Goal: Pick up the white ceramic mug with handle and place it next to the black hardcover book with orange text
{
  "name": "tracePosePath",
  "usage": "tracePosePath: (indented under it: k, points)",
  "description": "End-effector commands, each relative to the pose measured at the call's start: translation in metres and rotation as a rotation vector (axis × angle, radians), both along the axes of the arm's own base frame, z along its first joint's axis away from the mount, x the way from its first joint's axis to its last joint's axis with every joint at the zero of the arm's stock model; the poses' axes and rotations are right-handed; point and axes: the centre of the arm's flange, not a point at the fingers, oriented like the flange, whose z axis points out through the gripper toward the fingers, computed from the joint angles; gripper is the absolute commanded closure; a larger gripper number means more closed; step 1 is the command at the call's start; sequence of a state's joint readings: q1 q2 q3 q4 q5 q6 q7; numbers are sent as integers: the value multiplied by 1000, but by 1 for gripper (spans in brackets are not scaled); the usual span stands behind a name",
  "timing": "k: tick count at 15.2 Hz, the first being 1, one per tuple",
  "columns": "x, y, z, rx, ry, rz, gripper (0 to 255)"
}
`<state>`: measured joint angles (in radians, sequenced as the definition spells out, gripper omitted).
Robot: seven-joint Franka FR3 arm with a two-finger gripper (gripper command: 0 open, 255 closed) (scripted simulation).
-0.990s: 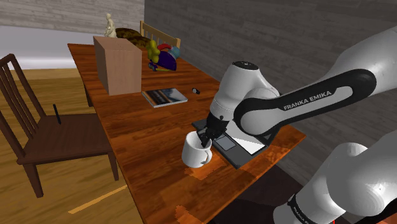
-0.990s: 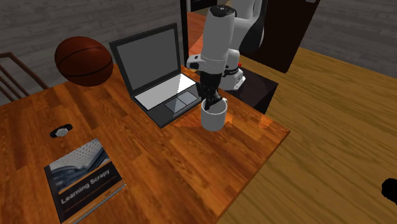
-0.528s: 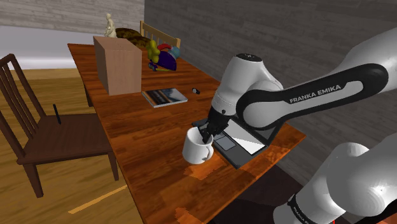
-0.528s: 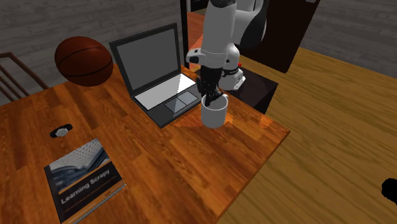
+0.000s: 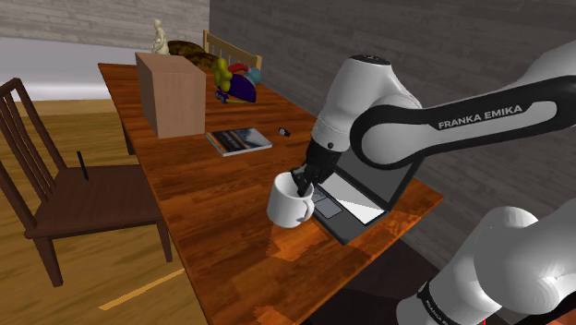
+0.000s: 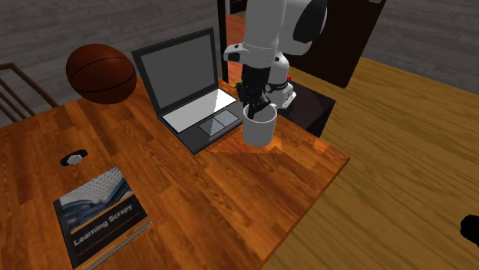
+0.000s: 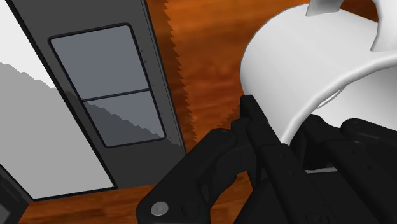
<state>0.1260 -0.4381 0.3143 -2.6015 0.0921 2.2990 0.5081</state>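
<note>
The white mug [image 5: 289, 201] hangs a little above the wooden table [image 5: 212, 208], beside the open laptop [image 5: 349, 207]. My gripper [image 5: 303, 182] is shut on the mug's rim from above, one finger inside the cup and one outside. The second exterior view has the mug [image 6: 259, 129] under the gripper [image 6: 257, 110], its shadow on the tabletop below. In the wrist view the black fingers [image 7: 254, 121] clasp the mug's white wall [image 7: 299, 70], handle on the far side. The black book [image 5: 239, 140] lies far up the table; its cover [image 6: 100, 215] carries orange text.
A tall brown box [image 5: 171, 92] stands beyond the book, with fruit and a figurine behind it. A basketball [image 6: 100, 73] sits behind the laptop [image 6: 188, 84], and a small watch [image 6: 74, 159] lies between laptop and book. A wooden chair [image 5: 55, 198] stands beside the table.
The mug has risen off the table with the gripper shut on its rim, and the arm's forearm has swung upward.
</note>
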Motion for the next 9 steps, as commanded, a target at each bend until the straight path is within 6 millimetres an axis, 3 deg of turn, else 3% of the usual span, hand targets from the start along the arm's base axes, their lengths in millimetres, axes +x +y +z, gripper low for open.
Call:
tracePosePath:
  k: [1,9]
  points:
    - [0,0,12,0,0,0,255]
    - [0,0,54,0,0,0,255]
